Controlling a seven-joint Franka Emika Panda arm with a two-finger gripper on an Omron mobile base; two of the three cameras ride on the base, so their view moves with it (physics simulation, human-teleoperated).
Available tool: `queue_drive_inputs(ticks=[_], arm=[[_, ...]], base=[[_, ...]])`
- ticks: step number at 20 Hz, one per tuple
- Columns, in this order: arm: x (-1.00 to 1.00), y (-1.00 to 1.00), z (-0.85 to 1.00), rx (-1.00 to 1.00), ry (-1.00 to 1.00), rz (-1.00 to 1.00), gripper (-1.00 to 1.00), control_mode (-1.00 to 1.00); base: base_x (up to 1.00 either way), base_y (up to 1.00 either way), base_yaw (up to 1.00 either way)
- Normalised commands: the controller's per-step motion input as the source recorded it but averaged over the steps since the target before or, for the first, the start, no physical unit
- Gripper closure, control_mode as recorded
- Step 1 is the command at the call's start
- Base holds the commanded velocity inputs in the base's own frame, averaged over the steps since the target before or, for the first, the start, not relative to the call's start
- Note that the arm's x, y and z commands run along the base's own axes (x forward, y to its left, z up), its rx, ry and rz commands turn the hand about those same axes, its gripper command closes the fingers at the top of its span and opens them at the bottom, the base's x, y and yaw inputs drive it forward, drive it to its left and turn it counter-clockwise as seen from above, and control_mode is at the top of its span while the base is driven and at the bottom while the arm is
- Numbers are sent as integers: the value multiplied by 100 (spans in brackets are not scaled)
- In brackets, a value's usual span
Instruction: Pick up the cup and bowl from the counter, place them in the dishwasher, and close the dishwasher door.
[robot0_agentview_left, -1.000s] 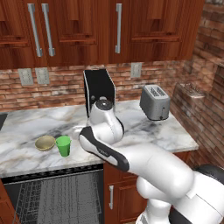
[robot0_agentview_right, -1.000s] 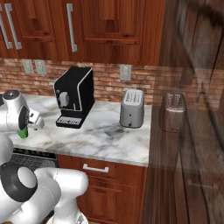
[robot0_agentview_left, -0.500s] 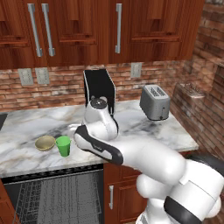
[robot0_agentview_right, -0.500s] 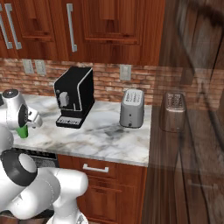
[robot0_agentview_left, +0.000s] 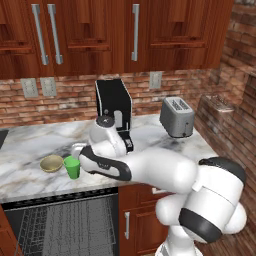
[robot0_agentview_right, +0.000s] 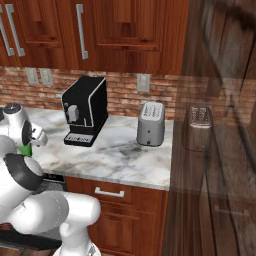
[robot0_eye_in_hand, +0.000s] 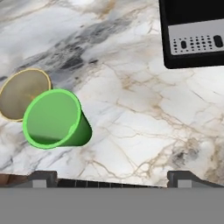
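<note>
The green cup (robot0_agentview_left: 72, 167) stands upright on the marbled counter (robot0_agentview_left: 25, 142) near its front edge, and the tan bowl (robot0_agentview_left: 51, 163) touches it on the left. My gripper (robot0_agentview_left: 76, 151) hangs just above and to the right of the cup, open and holding nothing. In the hand view the cup (robot0_eye_in_hand: 54, 119) and bowl (robot0_eye_in_hand: 21, 94) lie left of the gripper (robot0_eye_in_hand: 113, 177), whose fingertips (robot0_eye_in_hand: 41, 177) stand wide apart over bare counter (robot0_eye_in_hand: 144, 113). Below the counter the dishwasher (robot0_agentview_left: 60, 225) shows its wire racks. The dishwasher door is out of view.
A black coffee machine (robot0_agentview_left: 114, 107) stands at the back just behind my arm, its base (robot0_eye_in_hand: 194, 37) close to the hand. A silver toaster (robot0_agentview_left: 176, 116) sits further right. Wooden cabinets hang above, and a brick wall closes the right end.
The arm has swung left, carrying the hand closer to the cup. The jaws have stayed open; the cup and bowl have not moved.
</note>
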Motion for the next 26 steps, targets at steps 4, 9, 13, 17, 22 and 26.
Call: queue_drive_inputs(ticks=[4, 9, 13, 17, 22, 26], arm=[[35, 5, -11, 0, 0, 0, -100, -100], [29, 11, -12, 0, 0, 0, -100, -100], [19, 24, -20, 0, 0, 0, -100, -100], [3, 35, -21, 0, 0, 0, -100, -100], [3, 29, -19, 0, 0, 0, -100, -100], [11, 19, -15, 0, 0, 0, -100, -100]], base=[[0, 0, 0], [0, 0, 0], [0, 0, 0], [0, 0, 0], [0, 0, 0], [0, 0, 0]])
